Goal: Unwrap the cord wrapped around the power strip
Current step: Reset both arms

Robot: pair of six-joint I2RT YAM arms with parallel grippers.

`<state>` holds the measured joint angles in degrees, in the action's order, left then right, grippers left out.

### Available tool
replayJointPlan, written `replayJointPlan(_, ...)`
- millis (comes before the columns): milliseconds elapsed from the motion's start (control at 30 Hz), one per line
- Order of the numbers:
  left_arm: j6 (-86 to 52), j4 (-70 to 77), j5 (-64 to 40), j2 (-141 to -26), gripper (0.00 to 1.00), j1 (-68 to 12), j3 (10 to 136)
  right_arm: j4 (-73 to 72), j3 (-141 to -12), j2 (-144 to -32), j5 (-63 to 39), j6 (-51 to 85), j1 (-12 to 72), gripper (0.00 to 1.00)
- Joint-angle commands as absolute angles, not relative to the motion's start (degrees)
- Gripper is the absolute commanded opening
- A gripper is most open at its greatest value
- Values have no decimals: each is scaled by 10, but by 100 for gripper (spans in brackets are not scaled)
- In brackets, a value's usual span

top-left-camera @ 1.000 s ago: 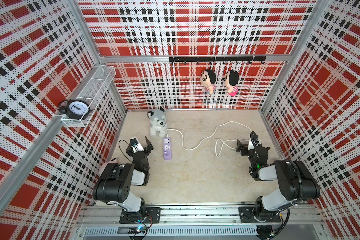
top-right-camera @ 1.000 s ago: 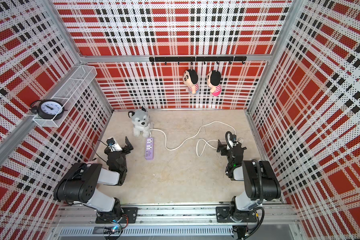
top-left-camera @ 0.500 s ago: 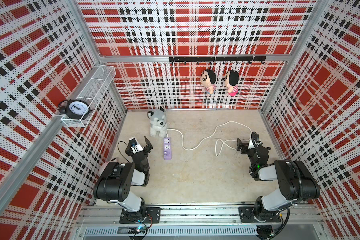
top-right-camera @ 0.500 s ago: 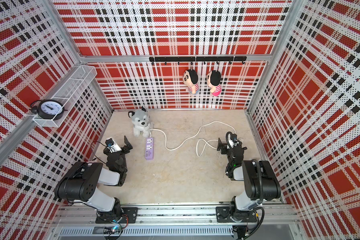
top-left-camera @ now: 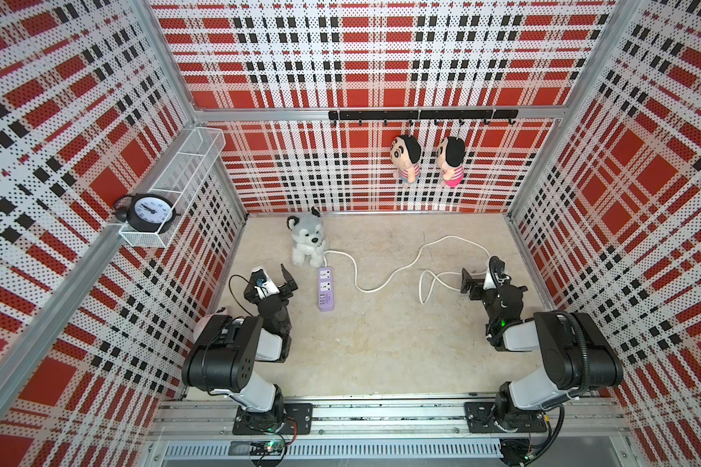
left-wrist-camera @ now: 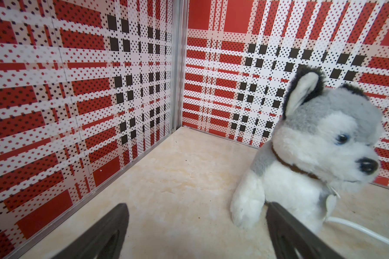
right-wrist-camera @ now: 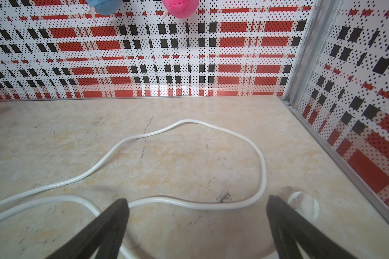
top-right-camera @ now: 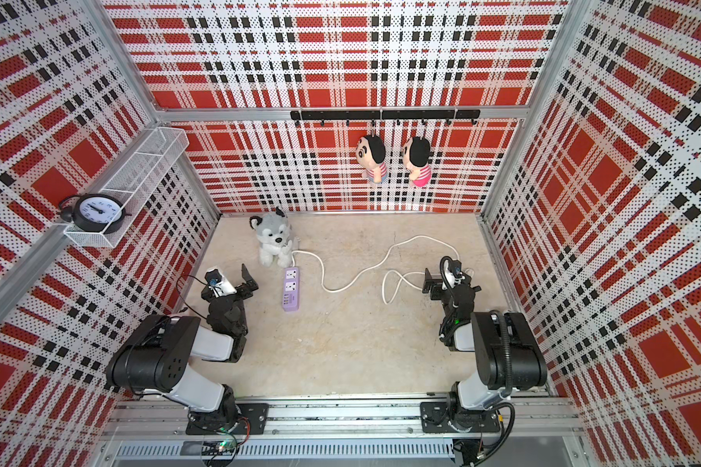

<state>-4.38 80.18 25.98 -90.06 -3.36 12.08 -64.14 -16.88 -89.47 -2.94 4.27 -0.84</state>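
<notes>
Nearest the camera, both arms fold low over the beige floor (top-left-camera: 381, 343). The left gripper (left-wrist-camera: 195, 205) has its jaws spread wide with nothing between them. It sits near the left wall, close beside the power strip (top-left-camera: 325, 289) but apart from it. The right gripper (right-wrist-camera: 197, 199) is spread just as wide and holds nothing. It hangs over the cord (right-wrist-camera: 186, 121), one strand of which crosses the floor just ahead of its fingertips. A white rounded piece (right-wrist-camera: 303, 206) peeks out beside one finger, too hidden to name.

The lavender strip lies flat, sockets up, with its USB end toward the arms. The cord leaves its far end and wanders loose across the floor to the right side, where it gathers in slack loops under the right gripper. It lies wholly off the strip's body.

Just beyond the strip sits a plush husky (top-left-camera: 306, 240). Its paw crowds the strip's far end and the cord's first bend. In the left wrist view it fills the space past one finger.

Farther off, two dolls (top-left-camera: 405, 157) hang from a black hook rail (top-left-camera: 421, 115) on the back wall. A black clock (top-left-camera: 150, 208) rests in a white wire shelf (top-left-camera: 187, 161) on the left wall.
</notes>
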Motion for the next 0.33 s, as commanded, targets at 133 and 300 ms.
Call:
replayJointPlan(133, -36, 818, 264, -904, 98, -37, 114, -646, -176, -903, -7, 29, 4, 100)
replayJointPlan(300, -36, 818, 265, -904, 98, -37, 114, -657, -169, -899, -4, 29, 4, 100)
